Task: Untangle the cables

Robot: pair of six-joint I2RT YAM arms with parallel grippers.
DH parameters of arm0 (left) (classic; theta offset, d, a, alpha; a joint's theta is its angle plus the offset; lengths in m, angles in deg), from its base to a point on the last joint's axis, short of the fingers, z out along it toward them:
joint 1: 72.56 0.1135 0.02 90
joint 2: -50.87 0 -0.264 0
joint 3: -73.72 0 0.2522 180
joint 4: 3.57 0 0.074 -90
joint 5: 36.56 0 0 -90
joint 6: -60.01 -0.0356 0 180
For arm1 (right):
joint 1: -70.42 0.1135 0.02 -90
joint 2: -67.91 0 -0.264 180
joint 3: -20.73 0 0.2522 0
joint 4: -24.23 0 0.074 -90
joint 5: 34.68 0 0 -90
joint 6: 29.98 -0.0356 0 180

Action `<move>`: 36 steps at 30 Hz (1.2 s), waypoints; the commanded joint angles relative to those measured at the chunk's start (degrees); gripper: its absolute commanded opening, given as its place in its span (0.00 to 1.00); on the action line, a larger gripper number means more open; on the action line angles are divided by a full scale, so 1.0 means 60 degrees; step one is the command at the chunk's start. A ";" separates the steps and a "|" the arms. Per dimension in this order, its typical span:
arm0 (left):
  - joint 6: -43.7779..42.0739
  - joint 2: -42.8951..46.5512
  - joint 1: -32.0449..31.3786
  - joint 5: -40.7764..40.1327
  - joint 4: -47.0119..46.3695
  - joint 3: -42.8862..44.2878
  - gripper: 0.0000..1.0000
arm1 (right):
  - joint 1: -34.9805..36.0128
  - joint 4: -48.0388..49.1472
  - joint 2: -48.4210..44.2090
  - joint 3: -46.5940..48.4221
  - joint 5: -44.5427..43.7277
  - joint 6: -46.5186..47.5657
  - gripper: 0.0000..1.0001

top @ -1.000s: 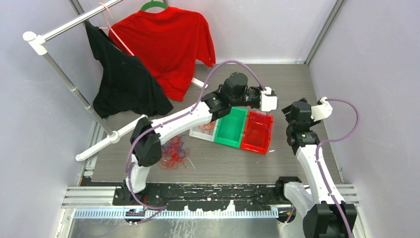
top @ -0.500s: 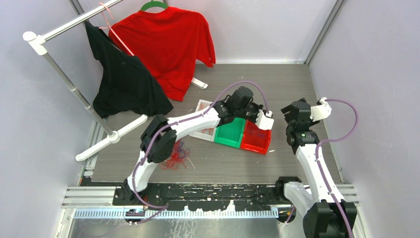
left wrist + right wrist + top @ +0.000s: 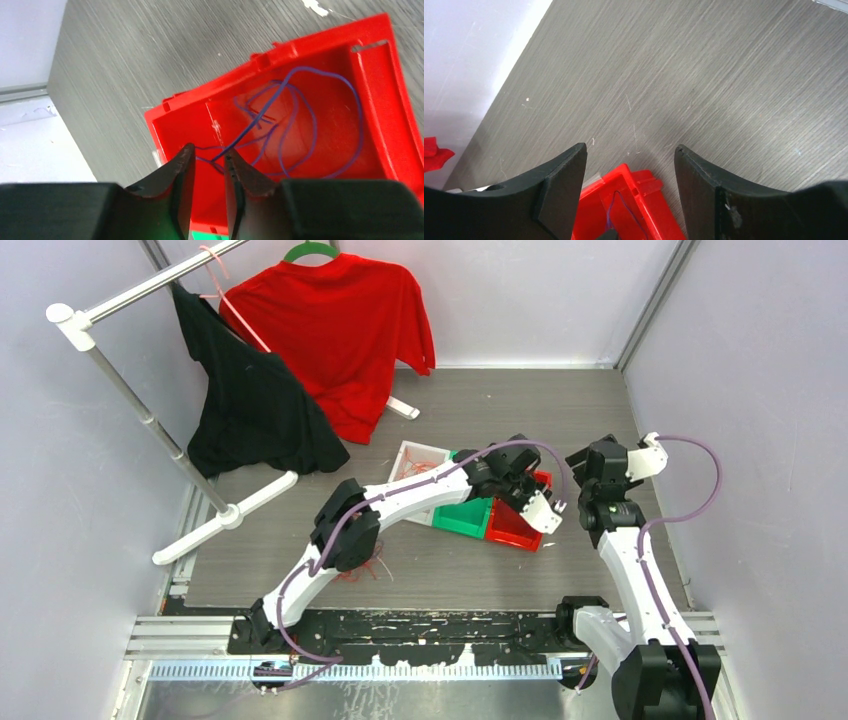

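Blue-purple cable (image 3: 260, 119) lies in loose loops on the floor of the red bin (image 3: 382, 95), one strand running up from the heap and passing through the narrow gap between the fingers of the left gripper (image 3: 208, 152). From where I stand, those jaws are parted a little, wider than the wire is thick. They are not pinching it, so the strand is loose between them. The left arm is stretched far out across the table (image 3: 450, 400), with its wrist tipped down over the far end of that bin.

Beside the red bin, touching it on the left, sits a green bin (image 3: 462, 520). Past that is a white bin (image 3: 405, 450) with a few orange-red strands (image 3: 422, 468) lying inside. A small tangle (image 3: 370, 567) of red wire shows on the tabletop under the left arm's elbow, mostly hidden by the arm.

The right gripper (image 3: 629, 150) hangs just to the right of the red bin with its jaws spread wide and nothing between them. Only bare grey wood-grain shows through the gap, with a corner of the red bin below.

At the back left, a red T-shirt (image 3: 335, 335) and a black garment (image 3: 250, 405) hang from a clothes rail (image 3: 130, 390).
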 commanded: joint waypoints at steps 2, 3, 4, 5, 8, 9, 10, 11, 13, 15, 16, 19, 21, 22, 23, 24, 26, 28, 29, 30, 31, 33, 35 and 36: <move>-0.0699 0.0454 0.0086 -0.0506 0.2410 0.0758 0.39 | -0.0032 0.0189 -0.0096 0.0617 0.0305 0.0196 0.69; -0.0675 0.0554 0.0107 -0.0528 0.2496 0.0758 0.43 | -0.0032 0.0166 -0.0087 0.0650 0.0391 0.0231 0.69; -0.0691 0.0623 0.0150 -0.0558 0.2576 0.0762 0.45 | -0.0032 0.0101 -0.0080 0.0701 0.0480 0.0249 0.68; -0.0674 0.0740 0.0188 -0.0580 0.2626 0.0755 0.47 | -0.0032 0.0053 -0.0070 0.0759 0.0548 0.0280 0.68; -0.0576 0.1118 0.0361 -0.0544 0.2840 0.0722 0.54 | -0.0032 -0.0070 -0.0054 0.0858 0.0736 0.0357 0.68; -0.0512 0.1237 0.0416 -0.0504 0.2952 0.0729 0.65 | -0.0032 -0.0111 -0.0029 0.0909 0.0791 0.0389 0.68; -0.0461 0.1379 0.0472 -0.0433 0.3040 0.0729 0.77 | -0.0025 -0.0170 0.0008 0.0968 0.0829 0.0402 0.68; -0.0386 0.1484 0.0518 -0.0356 0.3248 0.0747 0.85 | -0.0031 -0.0195 0.0047 0.1003 0.0896 0.0428 0.68; -0.0316 0.1612 0.0583 -0.0138 0.3772 0.0975 0.98 | -0.0032 -0.0213 0.0120 0.1071 0.1046 0.0447 0.68; -0.0054 0.1718 0.0677 0.0128 0.4126 0.1227 1.00 | -0.0032 -0.0252 0.0218 0.1178 0.1262 0.0458 0.68; 0.0141 0.1794 0.0719 0.0254 0.4185 0.1331 1.00 | -0.0032 -0.0312 0.0266 0.1231 0.1548 0.0462 0.68; 0.1002 0.2050 0.0904 0.0815 0.4068 0.1640 0.99 | -0.0018 -0.0412 0.0292 0.1331 0.2094 0.0537 0.66; 0.1640 0.2208 0.1027 0.1217 0.4068 0.1944 1.00 | 0.0049 -0.0465 0.0249 0.1301 0.2409 0.0560 0.63; 0.1997 0.2304 0.1085 0.1348 0.4062 0.2060 1.00 | 0.0119 -0.0468 0.0229 0.1284 0.2532 0.0563 0.62; 0.2401 0.2472 0.1168 0.1496 0.4061 0.2119 1.00 | 0.0223 -0.0449 0.0212 0.1257 0.2637 0.0594 0.62; 0.2836 0.2681 0.1293 0.1641 0.4041 0.2104 1.00 | 0.0394 -0.0377 0.0215 0.1237 0.2757 0.0691 0.63; 0.3713 0.3227 0.1696 0.1889 0.4131 0.1821 1.00 | 0.1091 -0.0290 0.0304 0.1319 0.2706 0.0906 0.65; 0.4280 0.3935 0.2380 0.2054 0.4363 0.1180 1.00 | 0.1895 -0.0290 0.0548 0.1492 0.2527 0.1150 0.67; 0.4398 0.4322 0.2875 0.2182 0.4560 0.0769 0.99 | 0.2258 -0.0271 0.0688 0.1594 0.2509 0.1220 0.69; 0.4446 0.4773 0.3442 0.2304 0.4793 0.0258 0.98 | 0.2604 -0.0168 0.0826 0.1649 0.2514 0.1257 0.70; 0.4439 0.5391 0.3996 0.2438 0.5081 -0.0446 0.97 | 0.2907 -0.0041 0.1003 0.1678 0.2489 0.1285 0.70; 0.4099 0.6321 0.5231 0.2741 0.5783 -0.1578 0.94 | 0.3492 0.0283 0.1193 0.1666 0.2404 0.1301 0.71; 0.3111 0.7279 0.6295 0.2799 0.6693 -0.2865 0.92 | 0.3888 0.0526 0.1355 0.1657 0.2322 0.1342 0.72; 0.2548 0.7759 0.6780 0.2650 0.7192 -0.3597 0.91 | 0.3997 0.0600 0.1431 0.1693 0.2313 0.1358 0.72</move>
